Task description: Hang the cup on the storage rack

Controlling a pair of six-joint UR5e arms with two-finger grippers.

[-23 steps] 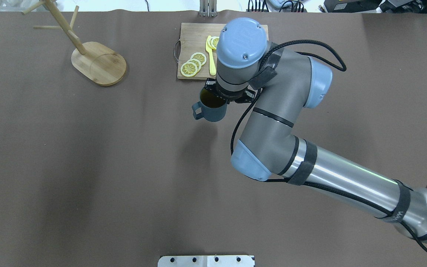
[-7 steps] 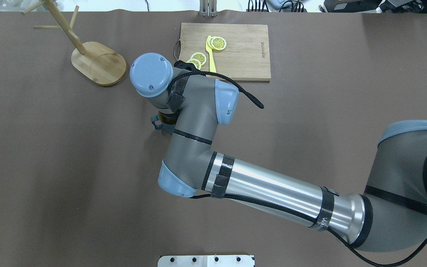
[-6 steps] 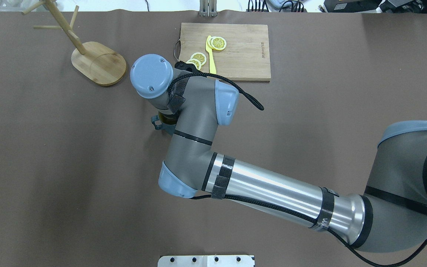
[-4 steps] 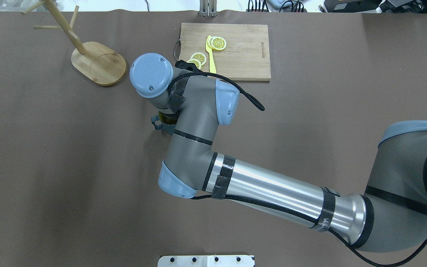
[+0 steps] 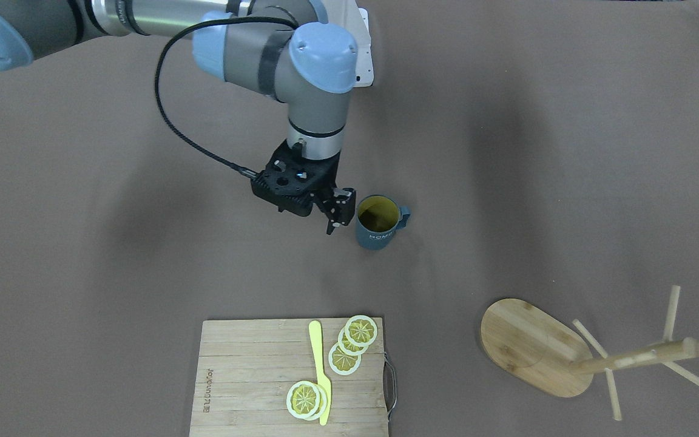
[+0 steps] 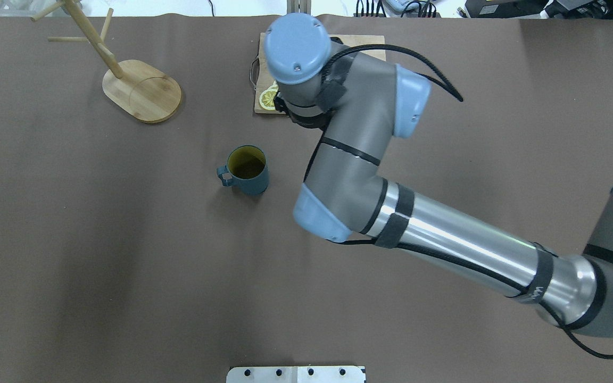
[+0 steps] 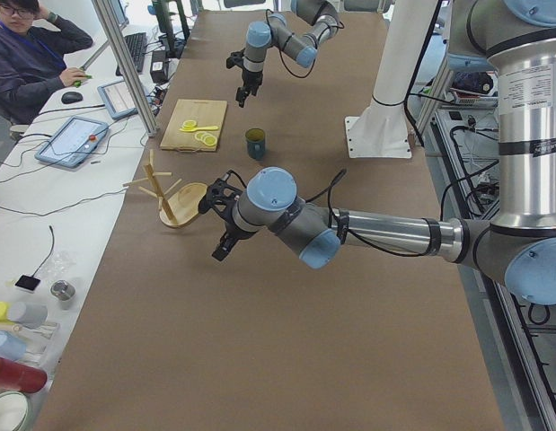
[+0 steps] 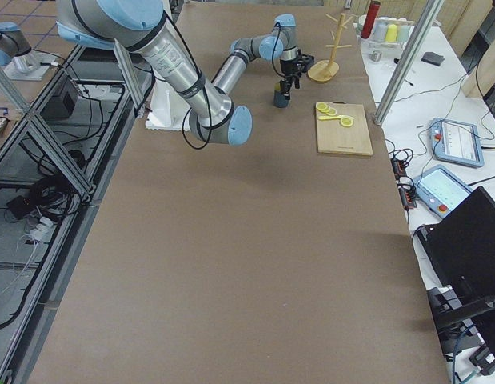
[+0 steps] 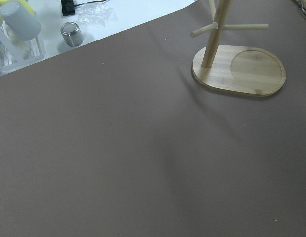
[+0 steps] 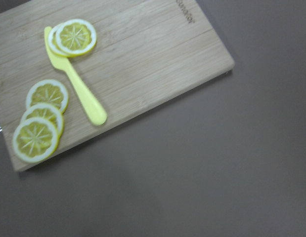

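Slate-blue cup (image 6: 248, 170) standing on table (image 6: 99, 239), well apart from storage rack (image 6: 141, 90)

Brown cloth covers the whole table; cup upright on it about mid-depth, mouth up, olive-yellow inside showing; handle turned toward the robot's left; white "HOME" lettering on the side facing the operators. Right gripper (image 5: 337, 213) just beside the cup on the robot's right, not touching it; fingers parted, nothing between them; tips pointing down at the cloth. Left gripper (image 7: 222, 247) appears only in the exterior left view, above the cloth toward the table's left end, near the storage rack's base; fingers parted. Farther out, cutting board (image 5: 252, 376) lying flat at the far edge; lemon slices (image 5: 361, 329) and yellow knife (image 5: 320, 364) on it; from overhead the right arm's wrist hides most of the board. Farthest, at the far left corner, storage rack upright on its oval bamboo base; thin pegs fan out from the central post.
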